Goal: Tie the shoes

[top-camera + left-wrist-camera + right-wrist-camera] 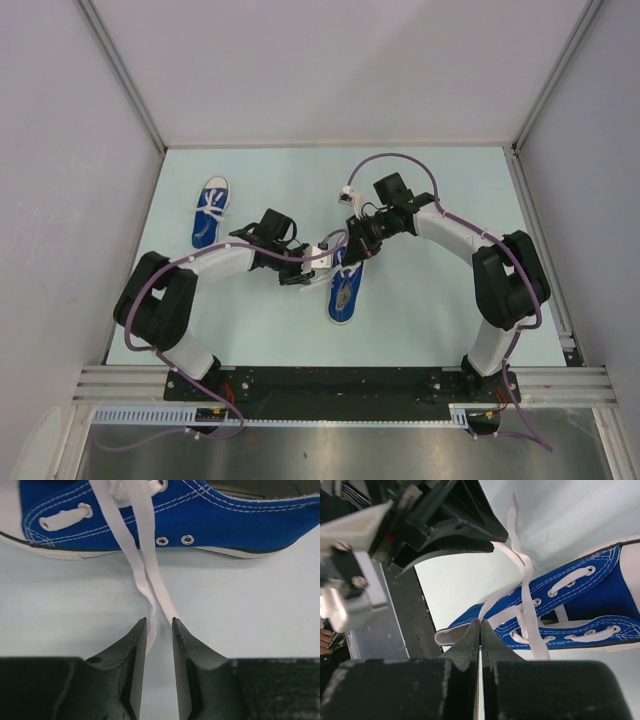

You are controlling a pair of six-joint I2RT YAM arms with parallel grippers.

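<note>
Top external view: one blue shoe [345,290] lay mid-table [430,200] between both grippers; the second shoe [211,211] lay well apart, far left. The left gripper [159,621] stood narrowly parted, both laces [142,555] running into its gap, apparently unclamped. The right gripper [480,622] was closed, one strand seemingly pinched at its tips. Likely risks: a pull before the left jaws closed would shed the strands; an uneven pull would drag the light shoe. The lace ends were hidden, and whether the far shoe was knotted was hard to make out.
</note>
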